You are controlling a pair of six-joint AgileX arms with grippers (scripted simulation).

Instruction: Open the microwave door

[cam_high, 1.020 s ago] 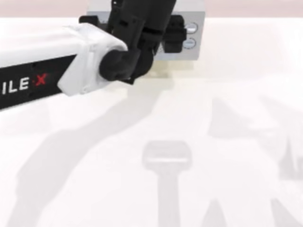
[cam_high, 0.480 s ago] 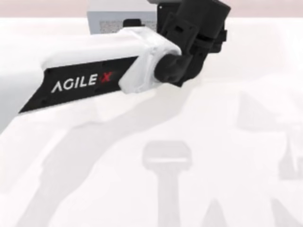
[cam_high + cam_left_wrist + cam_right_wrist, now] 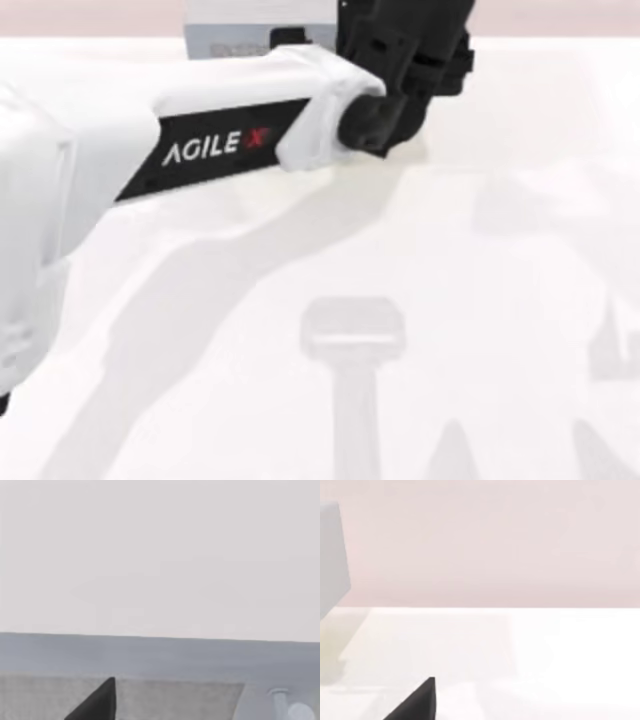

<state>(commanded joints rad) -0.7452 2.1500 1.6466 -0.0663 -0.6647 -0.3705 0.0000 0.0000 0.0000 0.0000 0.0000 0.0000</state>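
The microwave (image 3: 250,22) is a light-grey box at the table's back edge, mostly covered in the top view by my left arm. My left gripper (image 3: 405,45) hangs black over the microwave's right front, where the knob strip is. The left wrist view looks closely along the microwave's front. It shows the microwave door (image 3: 175,700) with its speckled mesh window, and a round silver knob (image 3: 301,713) beside it. Whether the door is ajar cannot be told. My right gripper (image 3: 420,705) is parked away from the microwave and is out of the top view.
The white table (image 3: 480,300) spreads in front of the microwave, crossed by arm shadows. My left arm's white link (image 3: 200,130) slants across the table's back left. The right wrist view shows the microwave's side (image 3: 332,555) far off and a pink wall behind.
My left arm has swung to the right along the microwave's front, from over the door to over the knob side, then a little farther back. The knobs are now covered in the top view.
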